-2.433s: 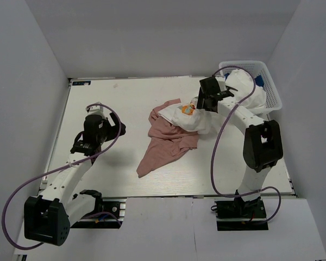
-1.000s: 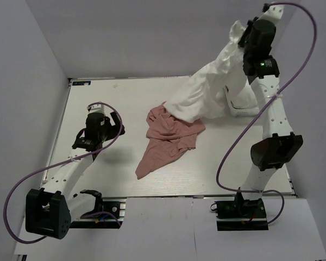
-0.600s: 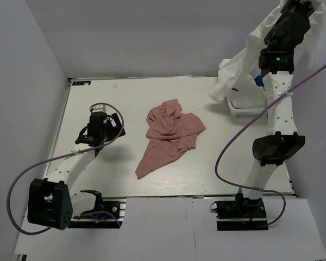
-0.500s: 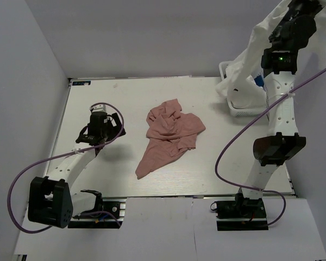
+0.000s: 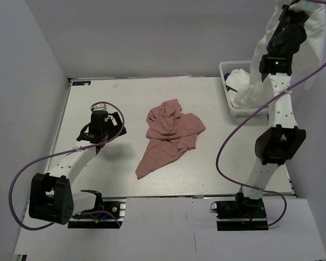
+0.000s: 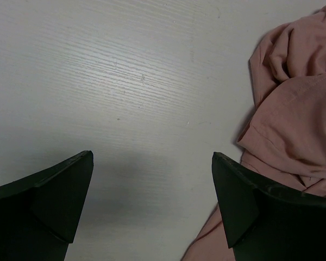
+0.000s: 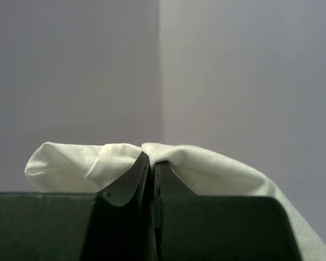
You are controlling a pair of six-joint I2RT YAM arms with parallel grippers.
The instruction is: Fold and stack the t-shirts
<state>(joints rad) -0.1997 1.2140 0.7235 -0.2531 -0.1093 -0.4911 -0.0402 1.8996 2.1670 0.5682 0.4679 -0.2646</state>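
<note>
Pink t-shirt (image 5: 171, 136) lies crumpled on the tabletop (image 5: 114, 98), roughly mid-surface, one narrow end trailing toward the near edge. No chest print can be made out on it from above.

Left arm (image 5: 70, 163): left jaws wide open, empty, low over bare tabletop just left of the pink t-shirt, apart from it. In the left wrist view the pink t-shirt (image 6: 293, 109) fills the right side. Its bunched folds and a hemmed edge sit just beyond the right fingertip (image 6: 228, 179), and bare tabletop (image 6: 125, 81) shows between the two tips. That fingertip does not touch the cloth.

Right arm (image 5: 277, 109): raised high, far right of the pink t-shirt and well above it. Right jaws closed, gripping the white t-shirt (image 5: 315, 32). The right wrist view shows a pinched fold of white t-shirt (image 7: 217, 168) clamped between the two pads, cloth bulging out on both sides and draping off to the right.

From the jaws the white t-shirt hangs down along the arm. Its lower part ends in a white heap in the white basket (image 5: 226, 70), which sits on the tabletop right of the pink t-shirt, at the far right corner. No print visible on the white t-shirt. The two t-shirts are well apart, not touching.
</note>
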